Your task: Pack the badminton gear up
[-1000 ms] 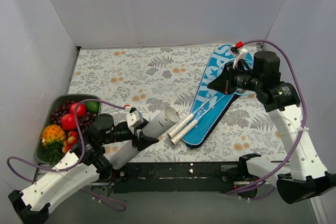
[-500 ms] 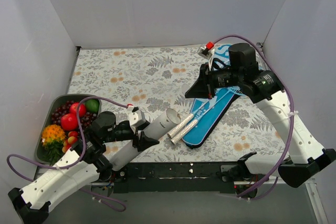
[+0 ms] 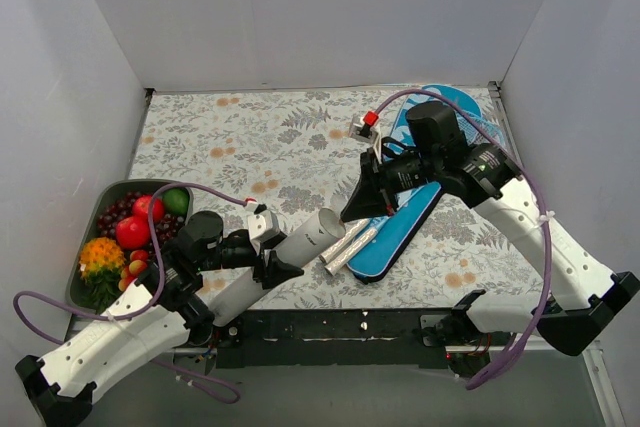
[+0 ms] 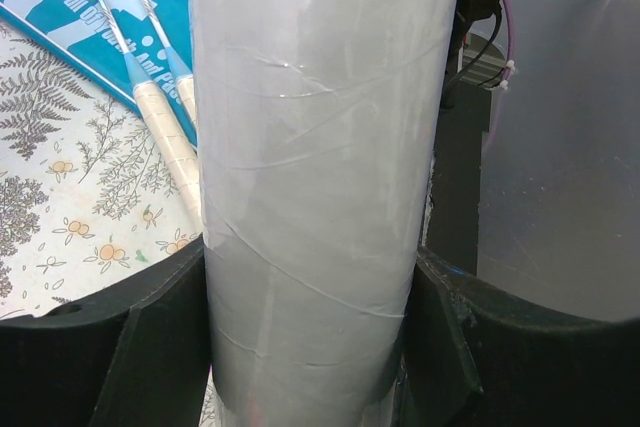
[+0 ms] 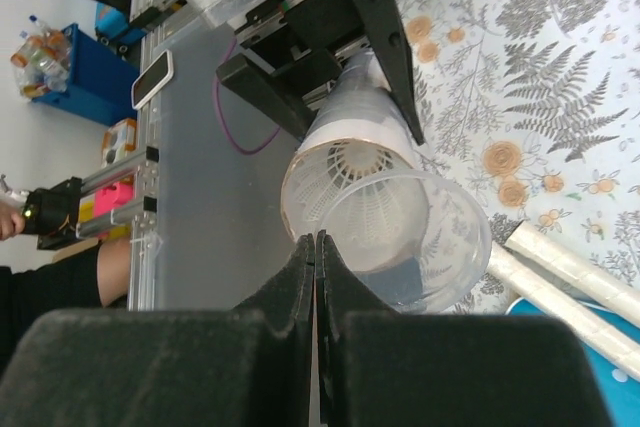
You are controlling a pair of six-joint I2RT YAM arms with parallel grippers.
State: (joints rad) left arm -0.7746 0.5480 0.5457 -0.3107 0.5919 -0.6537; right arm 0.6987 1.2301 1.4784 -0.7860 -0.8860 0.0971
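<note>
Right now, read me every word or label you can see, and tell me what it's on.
"Full Of ... And ...": small white print on the blue cover, the rest hidden.
Large white letters on the cover: cut off, unreadable.
Black characters on the white tube: cut off, unreadable.

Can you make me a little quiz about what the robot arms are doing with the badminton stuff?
1. True or false: the left gripper grips the white cardboard tube.
2. Where do the two silvery racket handles lie? A) in the fruit tray B) on the flowery table C) inside the tube
3. Fill in: the shut right gripper points at the tube's open end, where a white ____ shows.
Key: 1 true; 2 B; 3 shuttlecock.
</note>
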